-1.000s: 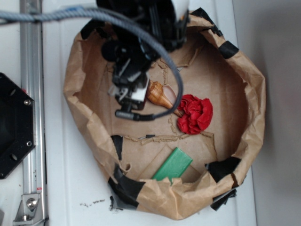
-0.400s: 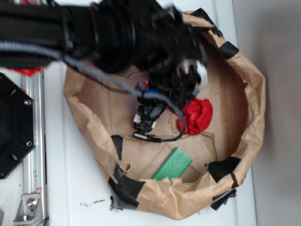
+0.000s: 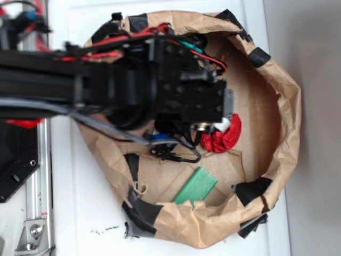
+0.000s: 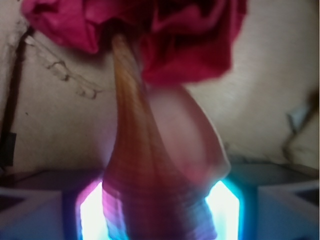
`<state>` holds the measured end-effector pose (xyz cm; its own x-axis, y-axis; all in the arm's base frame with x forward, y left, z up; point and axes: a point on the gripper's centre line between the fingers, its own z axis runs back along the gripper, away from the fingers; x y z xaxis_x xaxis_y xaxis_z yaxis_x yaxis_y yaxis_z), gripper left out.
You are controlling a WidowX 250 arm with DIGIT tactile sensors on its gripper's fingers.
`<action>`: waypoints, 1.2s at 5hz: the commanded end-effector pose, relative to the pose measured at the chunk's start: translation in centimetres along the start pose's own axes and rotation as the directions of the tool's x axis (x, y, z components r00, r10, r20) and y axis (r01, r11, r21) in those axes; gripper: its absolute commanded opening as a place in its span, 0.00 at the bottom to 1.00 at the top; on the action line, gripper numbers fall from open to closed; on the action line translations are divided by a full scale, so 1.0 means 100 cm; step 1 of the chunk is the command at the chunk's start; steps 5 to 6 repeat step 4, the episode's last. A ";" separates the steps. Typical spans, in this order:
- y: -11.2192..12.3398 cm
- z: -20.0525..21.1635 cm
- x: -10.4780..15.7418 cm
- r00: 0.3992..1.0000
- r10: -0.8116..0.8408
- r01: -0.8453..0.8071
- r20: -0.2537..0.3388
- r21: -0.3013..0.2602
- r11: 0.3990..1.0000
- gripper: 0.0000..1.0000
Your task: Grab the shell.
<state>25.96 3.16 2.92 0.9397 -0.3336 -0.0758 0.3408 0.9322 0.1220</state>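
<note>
The shell (image 4: 150, 170) sits right up against the claw (image 4: 160, 220); its tail reaches the red cloth ball (image 4: 165, 35). Maybe gripped; I cannot tell.

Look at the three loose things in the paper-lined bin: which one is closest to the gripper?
The shell: it fills the wrist view right at the gripper. The red cloth ball lies at its tail; the green block sits apart.

The arm (image 3: 117, 90) is blocking the shell and part of the red cloth ball (image 3: 224, 137) in the exterior view. The shell (image 4: 155, 170) is filling the wrist view, blurring, its head running off below the ball.
</note>
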 end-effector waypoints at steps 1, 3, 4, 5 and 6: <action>0.025 0.111 -0.001 0.902 0.359 -0.354 0.241 -0.062 0.933 0.00; 0.011 0.183 -0.015 0.711 0.688 -0.666 0.148 -0.171 0.726 0.00; 0.005 0.175 -0.017 0.686 0.720 -0.705 0.106 -0.148 0.693 0.00; 0.005 0.175 -0.017 0.686 0.720 -0.705 0.106 -0.148 0.693 0.00; 0.005 0.175 -0.017 0.686 0.720 -0.705 0.106 -0.148 0.693 0.00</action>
